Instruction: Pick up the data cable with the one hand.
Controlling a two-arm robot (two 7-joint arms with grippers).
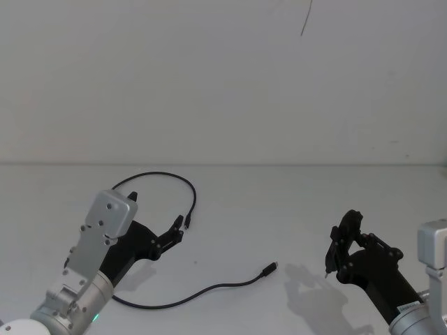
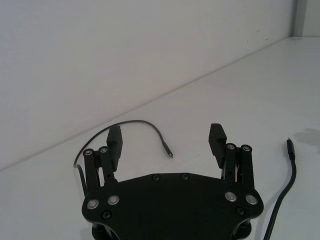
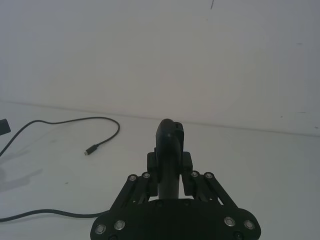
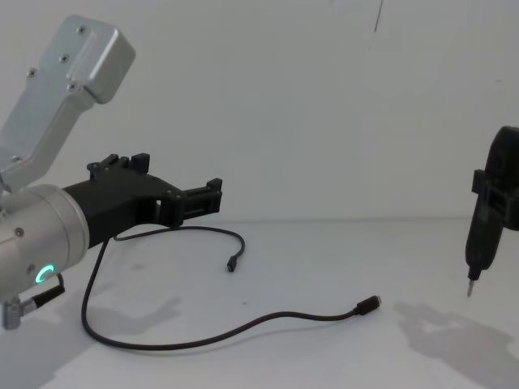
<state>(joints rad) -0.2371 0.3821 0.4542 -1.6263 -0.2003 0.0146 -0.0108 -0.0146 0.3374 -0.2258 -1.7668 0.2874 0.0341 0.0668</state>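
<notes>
Left end effector (image 2: pixel 165 134) is being held spread wide above the desk (image 1: pixel 293 202) — the data cable (image 1: pixel 237 284) is being shown lying flat there, looped around and under it, with one plug (image 1: pixel 187 222) just beside a fingertip. The right end effector (image 3: pixel 170 162), clamped on a pen-like tool (image 4: pixel 485 235), is being kept well apart — the left is being judged nearer.

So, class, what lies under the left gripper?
The data cable loops on the table beneath the open left gripper, untouched; the arm hides part in the head view. The right gripper holds a tool aside.
</notes>
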